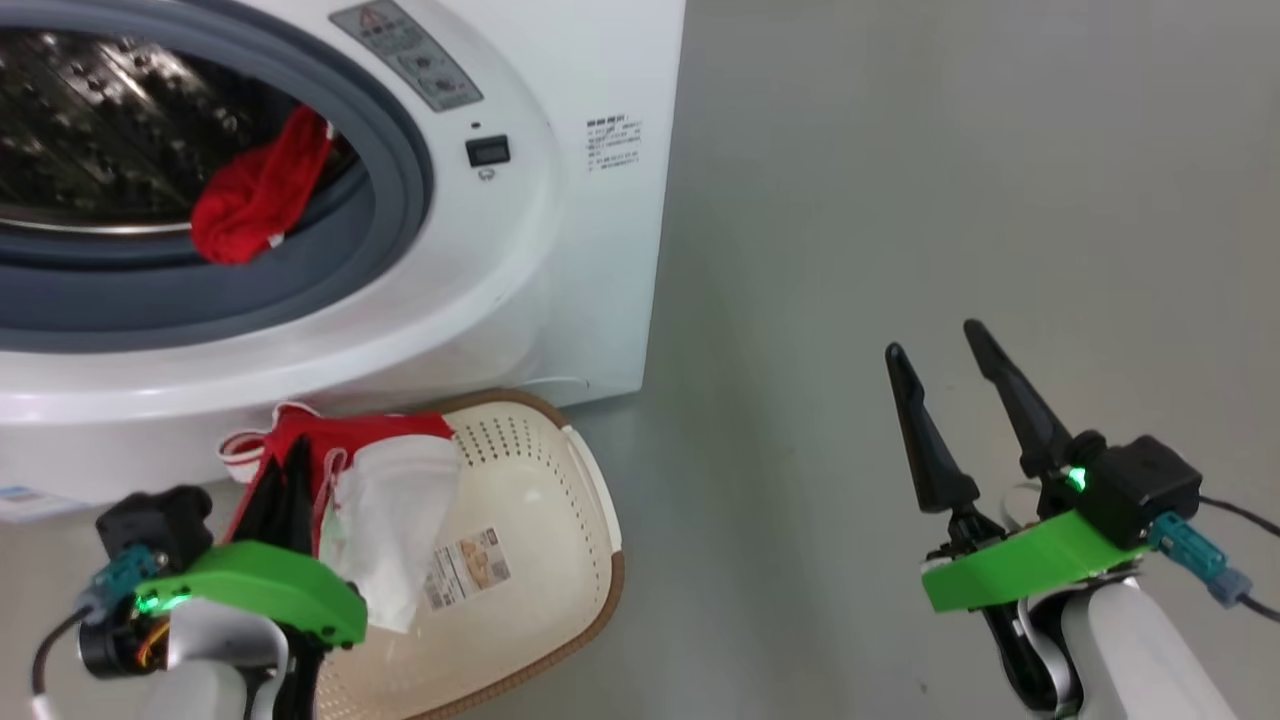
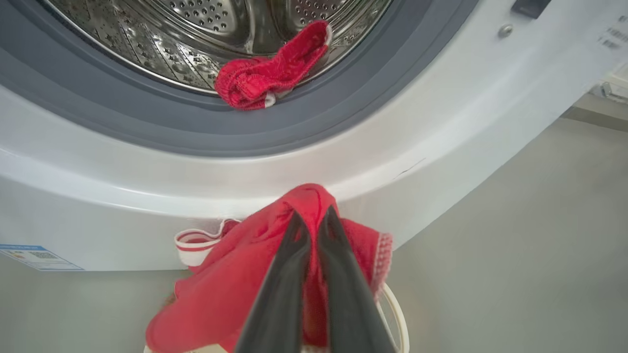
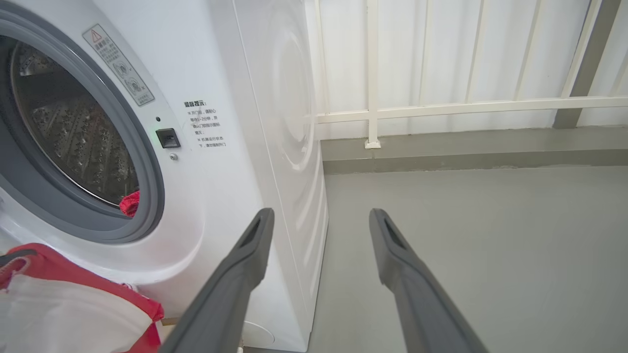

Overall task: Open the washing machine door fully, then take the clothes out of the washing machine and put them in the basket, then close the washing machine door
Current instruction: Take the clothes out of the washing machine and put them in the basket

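Grey floor (image 3: 490,245), white railed wall (image 3: 441,59), left tool (image 2: 314,218) clamped on clothes (image 2: 230,284), right tool (image 3: 321,218) apart

R gripper (image 3: 321,215) bottom centre, fingers spread wide. Washing machine (image 3: 235,73) fills left half: grey door seal (image 3: 147,166), steel drum (image 3: 73,132). Red garment (image 3: 130,203) at drum's lower lip. Red-and-white garment (image 3: 73,304) lower-left corner. White railing (image 3: 441,105) upper right, grey floor (image 3: 466,235) below.
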Robot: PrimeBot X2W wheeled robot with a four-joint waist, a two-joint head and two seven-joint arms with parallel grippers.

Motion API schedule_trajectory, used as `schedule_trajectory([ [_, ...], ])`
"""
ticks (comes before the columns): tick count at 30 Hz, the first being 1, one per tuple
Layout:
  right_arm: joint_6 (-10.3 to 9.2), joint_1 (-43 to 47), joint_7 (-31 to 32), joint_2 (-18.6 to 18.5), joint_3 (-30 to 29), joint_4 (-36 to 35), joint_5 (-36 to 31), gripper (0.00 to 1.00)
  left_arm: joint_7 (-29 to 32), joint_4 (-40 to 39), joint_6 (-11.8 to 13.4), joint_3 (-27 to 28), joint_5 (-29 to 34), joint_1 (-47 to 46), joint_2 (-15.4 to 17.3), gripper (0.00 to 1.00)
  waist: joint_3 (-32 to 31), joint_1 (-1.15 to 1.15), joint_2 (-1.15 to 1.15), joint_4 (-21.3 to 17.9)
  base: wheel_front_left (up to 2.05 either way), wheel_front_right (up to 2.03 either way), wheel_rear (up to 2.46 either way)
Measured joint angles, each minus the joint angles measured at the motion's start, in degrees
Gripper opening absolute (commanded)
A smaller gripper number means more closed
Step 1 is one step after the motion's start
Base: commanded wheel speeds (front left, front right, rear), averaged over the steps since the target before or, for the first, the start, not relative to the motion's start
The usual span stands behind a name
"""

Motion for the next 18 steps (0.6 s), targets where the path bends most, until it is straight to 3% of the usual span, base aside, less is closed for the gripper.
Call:
schedule_trajectory([
  [8, 0.0, -3.7, 0.0, 0.0, 1.2, -0.7, 0.0, 1.0, -1.3, 15.8, -1.9, -1.4, -0.3, -10.5, -1.1, 0.0, 5.8, 0.0, 0.0, -0.1, 0.0, 0.0, 0.0],
  [18, 0.0, -5.5, 0.0, 0.1, 1.7, -1.1, 0.9, 1.0, 2.1, 36.6, -3.9, -1.9, -1.5, -20.1, -1.3, 0.0, 11.9, 0.0, 0.0, -2.2, 0.0, 0.0, 0.0],
])
